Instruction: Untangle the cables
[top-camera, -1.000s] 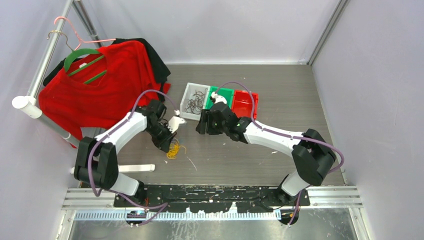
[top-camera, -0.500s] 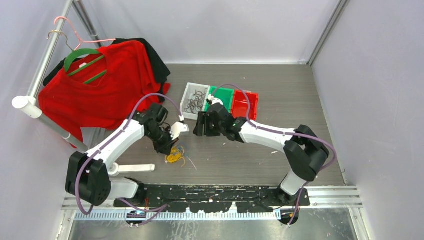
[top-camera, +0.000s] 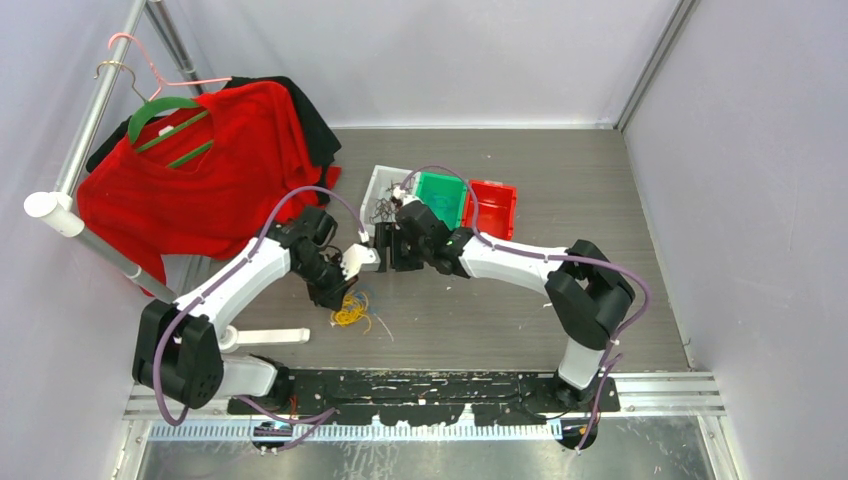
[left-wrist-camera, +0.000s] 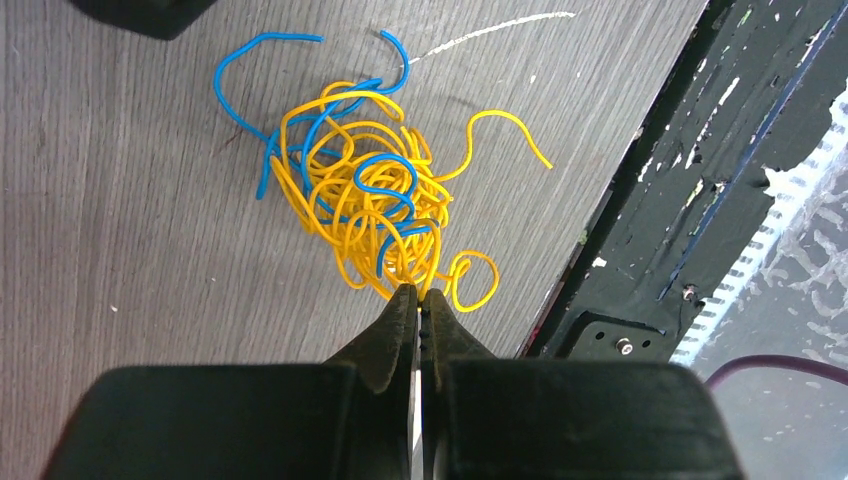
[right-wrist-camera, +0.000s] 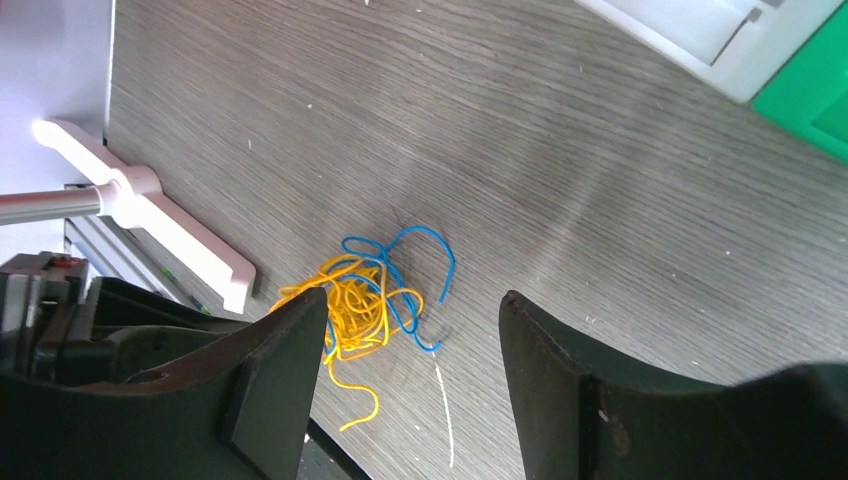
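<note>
The left hand (left-wrist-camera: 418, 296) is closed, its tips at the edge of the cables (left-wrist-camera: 365, 210), a yellow-and-blue tangle lying on the desk (left-wrist-camera: 120, 200). Whether it pinches a strand is unclear. The right hand (right-wrist-camera: 410, 325) hovers open above the tangle. It would do best to take a free blue end and draw gently away, so no knots tighten.

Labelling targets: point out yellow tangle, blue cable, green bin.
yellow tangle (left-wrist-camera: 350, 228), left wrist view, dense middle of the knot.
blue cable (left-wrist-camera: 218, 80), left wrist view, left side of its free loop.
green bin (top-camera: 438, 192), top view, bare floor.
</note>
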